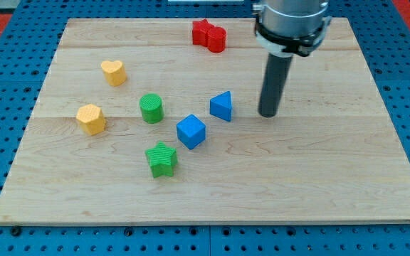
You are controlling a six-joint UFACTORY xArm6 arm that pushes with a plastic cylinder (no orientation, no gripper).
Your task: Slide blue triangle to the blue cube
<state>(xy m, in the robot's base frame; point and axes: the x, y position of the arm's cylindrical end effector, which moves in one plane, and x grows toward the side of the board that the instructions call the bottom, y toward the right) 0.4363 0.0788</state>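
Blue triangle [221, 107] sits near the middle of the bench [347, 185], just up and to the view's right of the blue cube [191, 131], close but apart. My tip [268, 114] rests to the view's right of the triangle, near it, not touching. No fingers here: the rod holds nothing. Green cylinder [151, 108] stands left of the cube

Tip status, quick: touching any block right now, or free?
My tip: free, holding nothing, on the board to the view's right of the blue triangle, with a gap between them; the blue cube lies beyond.
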